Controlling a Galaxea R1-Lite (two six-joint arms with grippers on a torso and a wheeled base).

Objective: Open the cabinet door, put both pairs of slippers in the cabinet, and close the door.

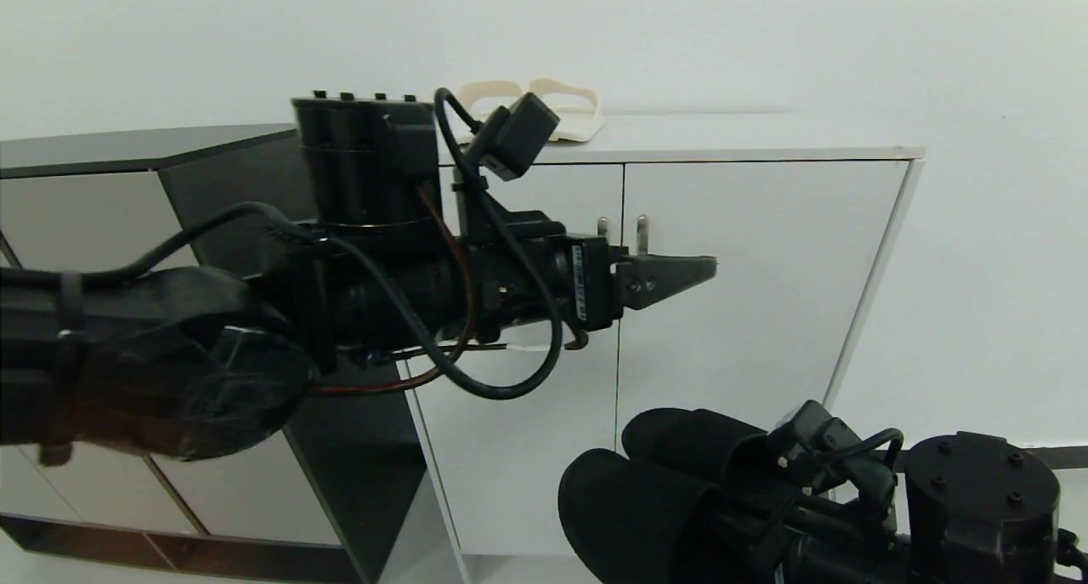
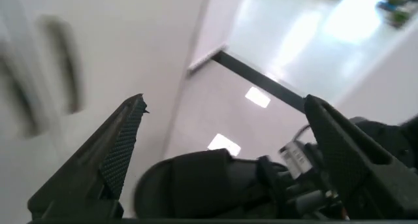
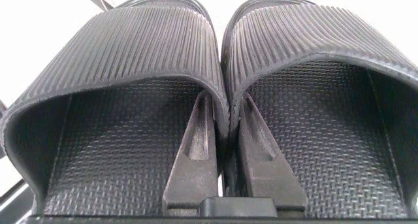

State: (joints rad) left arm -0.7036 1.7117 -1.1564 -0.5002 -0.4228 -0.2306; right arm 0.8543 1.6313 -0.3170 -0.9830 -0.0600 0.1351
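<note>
While your right hand (image 3: 225, 98) pinches the ribbed black rubber slippers (image 3: 163, 48) by their inner walls, low before the smooth white cabinet (image 1: 748, 269), your left hand (image 2: 225, 103) gapes wide by its slim grey handles (image 1: 642, 231); cream pair (image 1: 531, 108) sits on top.

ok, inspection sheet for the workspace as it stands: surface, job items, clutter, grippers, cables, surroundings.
Surface: white cabinet top, carrying the cream slippers near the wall.
Job's things: cabinet doors both shut, handles at the centre seam; black slippers held low in front of the cabinet.
Clutter: nothing seen.
Grippers: left gripper open, level with the handles, contact cannot be told; right gripper shut on the black slippers, one of its fingers inside each, pinching the inner walls together.
Cables: black cable hangs in a loose loop under the left wrist.
Surroundings: white wall; dark glossy unit left of the cabinet.
</note>
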